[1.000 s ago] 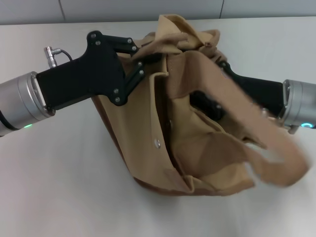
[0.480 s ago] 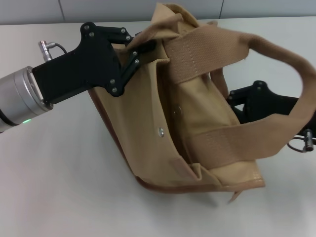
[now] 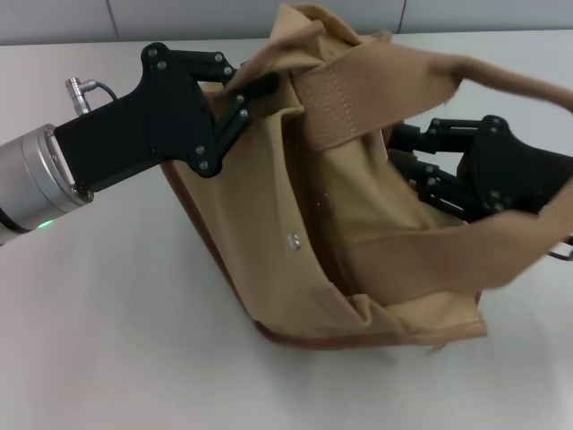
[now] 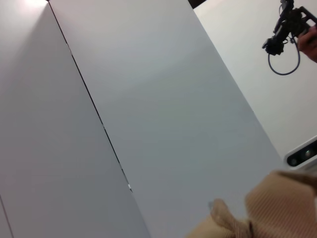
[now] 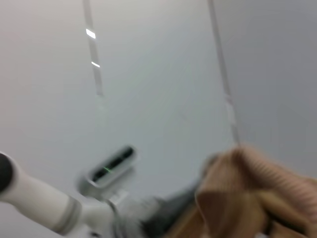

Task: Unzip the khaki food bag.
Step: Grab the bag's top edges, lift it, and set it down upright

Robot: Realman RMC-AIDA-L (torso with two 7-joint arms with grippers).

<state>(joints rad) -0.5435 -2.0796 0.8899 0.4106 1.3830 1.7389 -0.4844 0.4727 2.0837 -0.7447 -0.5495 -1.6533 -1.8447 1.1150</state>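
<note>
The khaki food bag [image 3: 358, 215] lies tilted on the white table in the middle of the head view, with a metal snap button [image 3: 293, 239] on its front and a brown base [image 3: 295, 338]. My left gripper [image 3: 253, 97] is shut on the bag's top edge at the upper left and holds it up. My right gripper [image 3: 405, 154] is against the bag's right side, partly behind a wide webbing handle [image 3: 376, 76] that loops over it. Tan fabric of the bag shows in the left wrist view [image 4: 282, 203] and the right wrist view [image 5: 247, 198]. The zipper is hidden.
The white table [image 3: 116, 331] spreads around the bag, with a grey wall [image 3: 179, 18] behind it. The second handle [image 3: 430, 260] drapes across the bag's front toward my right arm. The wrist views show mostly wall panels [image 4: 148, 99].
My right gripper pulled back out to the right, then came up and back in against the bag's right side. The handles swung up and to the right. My left gripper kept its hold.
</note>
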